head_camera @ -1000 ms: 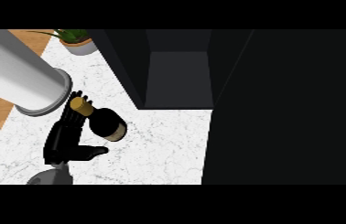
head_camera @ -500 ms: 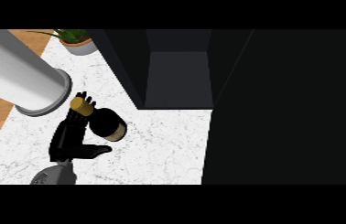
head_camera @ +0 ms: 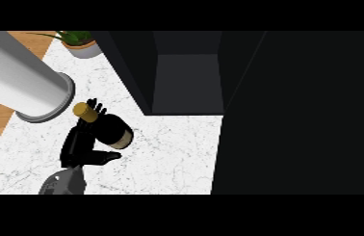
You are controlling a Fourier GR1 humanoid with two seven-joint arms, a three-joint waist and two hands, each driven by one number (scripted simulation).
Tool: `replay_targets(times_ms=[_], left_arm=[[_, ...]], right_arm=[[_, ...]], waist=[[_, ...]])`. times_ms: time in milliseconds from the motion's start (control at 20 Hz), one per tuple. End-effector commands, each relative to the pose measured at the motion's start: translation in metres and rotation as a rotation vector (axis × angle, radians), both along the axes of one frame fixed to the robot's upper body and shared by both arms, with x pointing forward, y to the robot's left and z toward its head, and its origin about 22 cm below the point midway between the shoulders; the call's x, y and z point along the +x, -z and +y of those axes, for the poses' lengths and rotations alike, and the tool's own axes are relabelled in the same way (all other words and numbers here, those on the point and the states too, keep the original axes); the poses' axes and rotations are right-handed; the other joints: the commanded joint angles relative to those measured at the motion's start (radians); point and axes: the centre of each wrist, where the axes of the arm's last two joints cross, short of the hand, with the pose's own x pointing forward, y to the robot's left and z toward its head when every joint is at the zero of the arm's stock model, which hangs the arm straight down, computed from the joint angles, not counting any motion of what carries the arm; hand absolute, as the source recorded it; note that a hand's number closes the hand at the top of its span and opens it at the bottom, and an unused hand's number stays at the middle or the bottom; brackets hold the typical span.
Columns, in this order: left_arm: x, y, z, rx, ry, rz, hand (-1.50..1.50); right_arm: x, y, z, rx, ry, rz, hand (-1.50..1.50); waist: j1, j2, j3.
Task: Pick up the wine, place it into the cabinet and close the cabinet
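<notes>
My left hand [head_camera: 75,144] comes in from the lower left on its grey forearm and is open around the wine bottle [head_camera: 113,132]. The bottle is dark with a gold cap [head_camera: 84,110] and a tan band near its base; it is tilted, cap pointing up-left. Fingers [head_camera: 97,107] show behind the neck and the thumb [head_camera: 107,156] lies under the body. The dark cabinet [head_camera: 188,81] stands open to the upper right of the bottle, its grey inner floor showing. My right hand is out of sight.
A large pale grey cylinder [head_camera: 32,88] slants in from the upper left, close to the bottle's cap. A potted plant [head_camera: 80,43] sits at the back. A wide dark panel [head_camera: 292,114] fills the right side. White marble counter [head_camera: 167,158] lies below the cabinet.
My left hand has crept slightly to the right, closer around the bottle. The bottle's tilt and the cabinet look the same.
</notes>
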Motion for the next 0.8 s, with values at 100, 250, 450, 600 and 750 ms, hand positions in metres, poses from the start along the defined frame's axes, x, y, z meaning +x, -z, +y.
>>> replay_targets(times_ms=[100, 250, 450, 600, 750], left_arm=[[0.015, 0.000, -0.012, -0.031, 0.011, -0.022, -1.50], [0.003, 0.017, -0.011, -0.083, 0.019, -0.018, -1.50], [0.009, 0.016, -0.025, -0.121, 0.123, -0.035, 1.50], [0.018, 0.006, -0.031, -0.046, 0.160, -0.068, 1.50], [0.021, 0.004, -0.033, -0.010, 0.178, -0.098, 1.50]], right_arm=[[-0.038, -0.014, -0.014, 0.017, -0.001, -0.053, -1.50], [-0.009, -0.005, -0.016, 0.041, -0.005, -0.066, -1.50], [-0.010, -0.009, -0.013, 0.031, 0.011, -0.055, -1.50], [-0.021, -0.006, -0.009, 0.038, 0.007, -0.044, -1.50], [-0.024, -0.014, -0.007, 0.029, 0.012, -0.039, -1.50]], waist=[[-0.001, -0.001, 0.000], [0.001, 0.002, 0.000], [0.003, 0.000, 0.000], [0.002, -0.001, 0.000], [0.002, -0.001, 0.000]])
